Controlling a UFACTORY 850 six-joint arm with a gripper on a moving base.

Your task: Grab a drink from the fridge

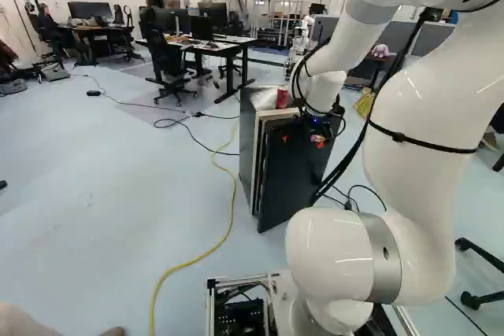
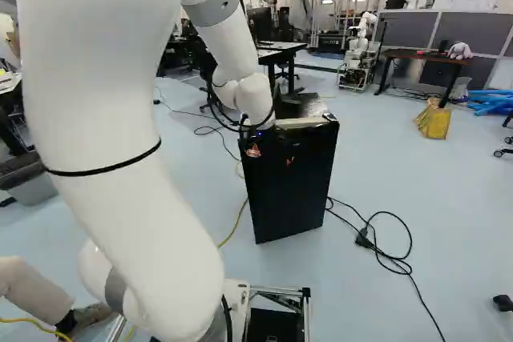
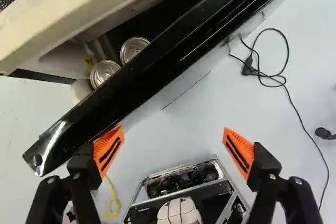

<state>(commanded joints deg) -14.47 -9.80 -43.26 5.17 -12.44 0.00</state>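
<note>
Jaws spread wide, the black gripper [image 3: 174, 140] has nothing held between its fingers. The big white arm [image 1: 417, 194] reaches out and down to the top of the fridge, I think so it can work at the door. The black fridge [image 1: 247, 143] stands on the floor, and its door [image 3: 152, 72] is a bit open, so you can see in from above. Both orange pads [image 3: 239, 151] are on the outer side of the door; one is right by its edge, but I cannot tell if it touches. Maybe the door must swing more, as the gap looks too thin for the hand. If the arm pushes from out here, the door may shut

The drinks are small cans [image 3: 105, 72] in the gap just behind the door, standing up with their round tops showing. They look to be on a door shelf, which would keep them from falling, and they may wobble if the door gets a bump. One red can [image 1: 282, 98] shows up by the fridge top, maybe set there to be easy to reach
</note>
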